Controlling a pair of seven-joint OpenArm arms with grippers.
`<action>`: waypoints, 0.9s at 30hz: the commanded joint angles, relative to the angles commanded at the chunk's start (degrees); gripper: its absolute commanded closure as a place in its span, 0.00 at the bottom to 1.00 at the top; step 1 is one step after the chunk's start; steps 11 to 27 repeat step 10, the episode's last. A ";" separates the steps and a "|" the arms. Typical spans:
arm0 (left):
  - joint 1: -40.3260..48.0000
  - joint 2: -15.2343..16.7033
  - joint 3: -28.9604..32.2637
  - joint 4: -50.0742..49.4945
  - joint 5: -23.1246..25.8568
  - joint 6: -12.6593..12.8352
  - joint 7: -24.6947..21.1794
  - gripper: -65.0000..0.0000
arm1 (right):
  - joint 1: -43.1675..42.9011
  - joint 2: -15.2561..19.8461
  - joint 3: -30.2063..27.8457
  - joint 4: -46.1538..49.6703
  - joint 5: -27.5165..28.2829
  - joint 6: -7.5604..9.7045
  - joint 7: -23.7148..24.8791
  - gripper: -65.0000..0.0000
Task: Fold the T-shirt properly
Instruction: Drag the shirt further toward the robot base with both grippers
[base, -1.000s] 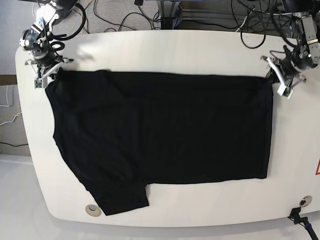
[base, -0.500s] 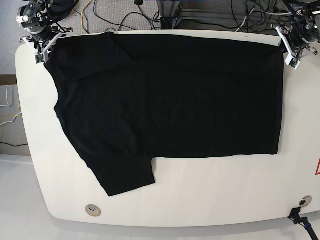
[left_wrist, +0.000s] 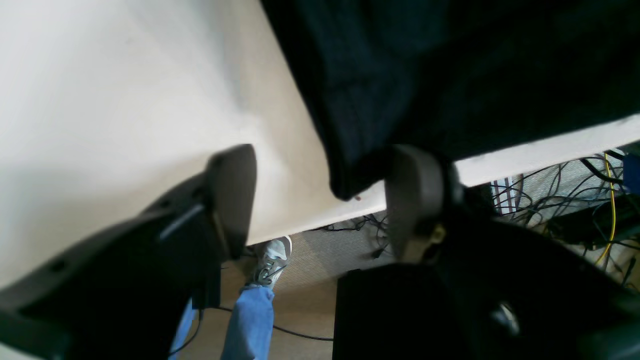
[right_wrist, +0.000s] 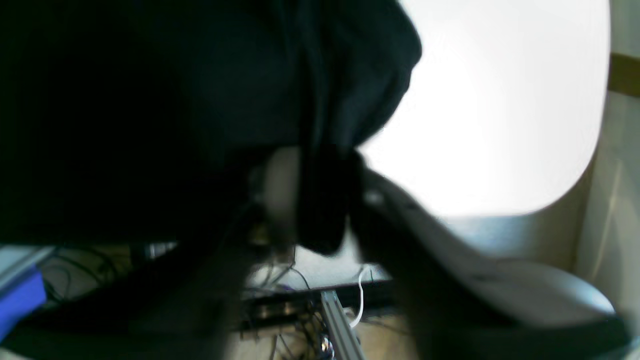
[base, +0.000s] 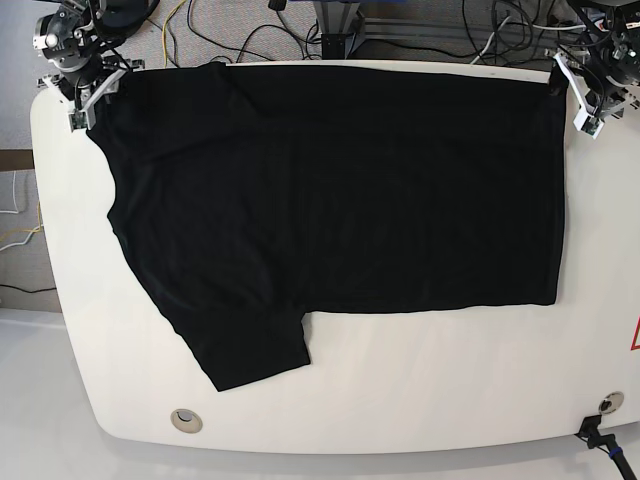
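— Two grippers, both at the far corners of the table (base: 330, 420). Where does the T-shirt (base: 340, 190) lie?

— Spread flat, covering most of the white top. Long axis runs left to right in the base view. Straight hem edge on that view's right, sleeve (base: 245, 350) sticking out toward the near-left, shoulder end on the left.

— Far edge?

— Reaches the table's far rim, even slightly over it.

— Left gripper (base: 580, 95)?

— At the far-right corner in the base view. Wrist view shows its jaws spread wide, the shirt corner (left_wrist: 345, 187) hanging between the fingers (left_wrist: 235, 195), touching neither clearly. Released, by the look of it.

— Right gripper (base: 85, 85)?

— Far-left corner, base view. Wrist picture is blurred, but a bunched fold of black cloth (right_wrist: 320, 200) sits pinched between its fingers (right_wrist: 282, 187). Clamped on the shirt.

— Anything else?

— Cables (base: 250, 30) behind the table. Below the rim, the left wrist view catches a grey shoe (left_wrist: 270, 260) and a blue trouser leg (left_wrist: 250, 320).
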 joint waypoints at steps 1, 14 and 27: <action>-0.70 -0.09 -0.09 1.23 0.00 0.00 -0.09 0.39 | 0.09 0.09 0.00 0.44 0.00 0.00 0.00 0.48; -11.96 0.00 -2.73 7.03 0.35 0.00 0.00 0.39 | 8.35 0.18 -1.32 4.48 -0.26 0.00 0.00 0.44; -11.96 0.00 -2.73 7.03 0.35 0.00 0.00 0.39 | 8.35 0.18 -1.32 4.48 -0.26 0.00 0.00 0.44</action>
